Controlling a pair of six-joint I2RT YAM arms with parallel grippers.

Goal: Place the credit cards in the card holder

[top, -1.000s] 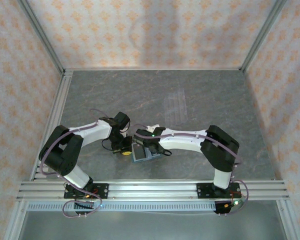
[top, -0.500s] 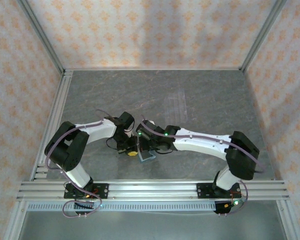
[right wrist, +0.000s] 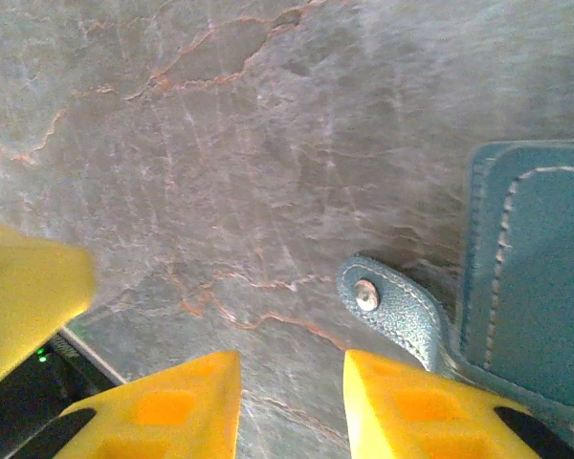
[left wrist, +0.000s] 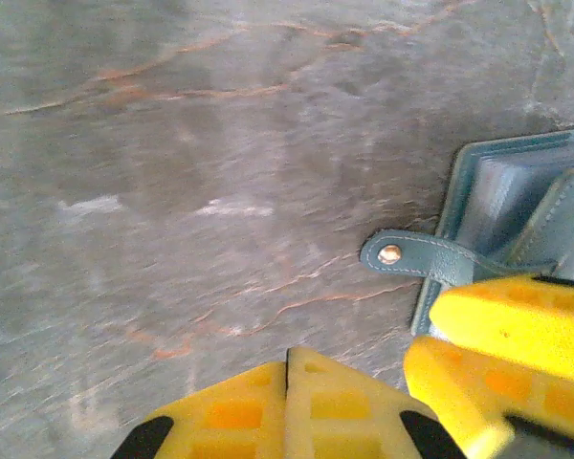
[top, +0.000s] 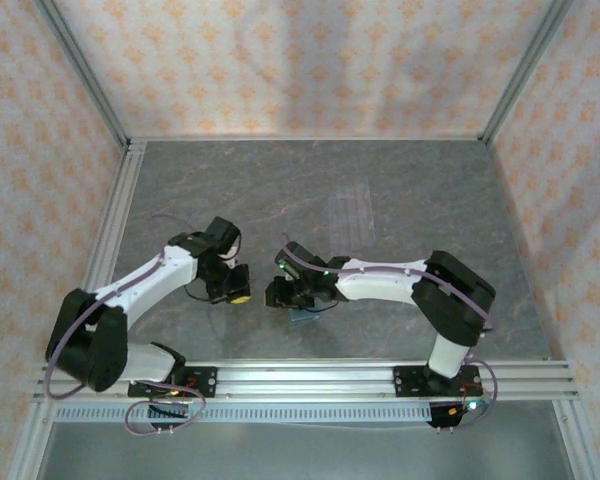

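The teal card holder [right wrist: 536, 268] lies folded on the table, its strap with a metal stud [right wrist: 366, 295] sticking out loose to the left. My right gripper [right wrist: 292, 368] is open just short of that strap, with bare table between its fingers. In the left wrist view the card holder [left wrist: 517, 201] sits at the right edge, and my left gripper [left wrist: 287, 368] is shut on nothing a little away from the strap [left wrist: 390, 254]. From above, the left gripper [top: 238, 295] and right gripper [top: 277, 294] face each other, and the card holder [top: 302, 318] peeks out under the right wrist. The credit cards are out of view.
A clear slotted stand [top: 352, 210] rests on the grey marbled table [top: 430, 190] behind the right arm. Aluminium rails [top: 310, 378] run along the near edge, and patterned walls close in the sides and back.
My right gripper has opened and let go. The left arm has drawn back to the left, away from the card holder. The holder now lies further under the right wrist.
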